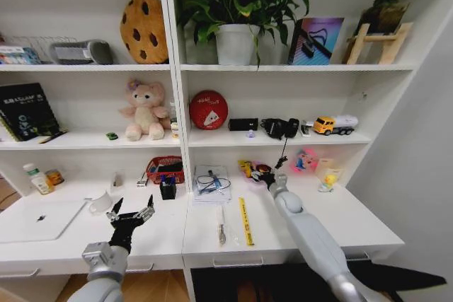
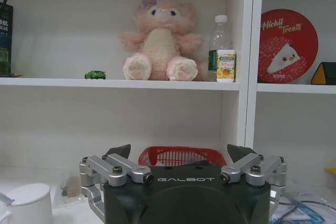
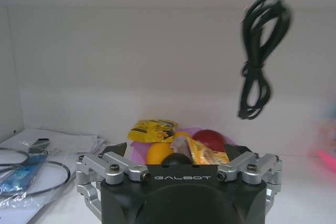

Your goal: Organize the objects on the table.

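Head view. The long white table [image 1: 354,221] runs across the lower half of the frame beneath white shelf boards [image 1: 283,67].

The left gripper [image 1: 129,211] hovers at lower left over the table top, its fingers spread wide with nothing between them. In the left wrist view the same gripper [image 2: 181,153] shows both fingers apart, with a red basket [image 2: 181,156] behind it and a white mug [image 2: 26,203] in the lower left corner.

The right gripper [image 1: 262,172] reaches to the rear centre of the table, at a small heap of bright items [image 1: 249,168]. In the right wrist view this gripper [image 3: 178,153] has its fingers spread, and the yellow and red snack items [image 3: 178,142] lie just beyond them; whether they touch cannot be told. A black cable [image 3: 260,56] hangs at upper right of that view.

Task objects on the table:
- Silver laptop [image 1: 35,218], closed, far lower left.
- White mug [image 1: 99,203], just left of the left gripper.
- Yellow ruler [image 1: 245,221], lower centre, lying lengthwise.
- Pen [image 1: 221,225], just left of the ruler.
- Small can [image 1: 54,176], at rear left.

The tiny green toy car [image 1: 112,135] sits on the middle shelf, beside the pink teddy bear [image 1: 145,109].
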### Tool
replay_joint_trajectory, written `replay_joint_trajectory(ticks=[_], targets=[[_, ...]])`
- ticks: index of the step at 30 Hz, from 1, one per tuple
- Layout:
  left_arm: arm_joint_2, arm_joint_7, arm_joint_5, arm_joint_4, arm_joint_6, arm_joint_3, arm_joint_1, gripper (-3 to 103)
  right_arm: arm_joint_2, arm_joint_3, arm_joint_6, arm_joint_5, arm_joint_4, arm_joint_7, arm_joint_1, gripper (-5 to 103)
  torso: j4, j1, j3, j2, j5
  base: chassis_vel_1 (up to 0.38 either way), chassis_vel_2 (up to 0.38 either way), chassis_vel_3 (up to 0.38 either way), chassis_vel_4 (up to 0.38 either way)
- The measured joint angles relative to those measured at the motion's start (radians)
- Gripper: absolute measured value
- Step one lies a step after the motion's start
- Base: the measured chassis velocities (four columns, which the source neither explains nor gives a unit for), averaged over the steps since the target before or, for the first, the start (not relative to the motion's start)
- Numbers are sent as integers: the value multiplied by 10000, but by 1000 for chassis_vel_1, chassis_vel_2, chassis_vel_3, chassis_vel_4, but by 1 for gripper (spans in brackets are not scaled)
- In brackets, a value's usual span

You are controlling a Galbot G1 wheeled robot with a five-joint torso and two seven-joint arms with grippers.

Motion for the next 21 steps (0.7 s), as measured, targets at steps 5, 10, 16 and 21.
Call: replay_joint_trajectory(ticks=[5, 10, 16, 21], targets=[[0, 0, 0, -1, 0, -1, 0, 100, -655, 962, -471, 52, 2519, 731, -1762, 100, 5, -1, -1, 1, -1, 0, 0, 0, 0], [0, 0, 0, 0, 0, -1, 0, 100, -736, 2346, -734, -308, 4667, 1059, -3919, 100, 2, -2, 0, 1, 0, 0, 0, 0, 0], [0, 0, 0, -1, 0, 0, 0, 100, -538, 3137, -1234, -1104, 5810, 989, -4767, 100, 6, -2, -1, 2, -1, 0, 0, 0, 0], [0, 0, -1, 0, 0, 0, 0, 100, -300, 3196, -1431, -1770, 6282, 749, -4995, 100, 6, 0, 1, 1, 0, 0, 0, 0, 0]])
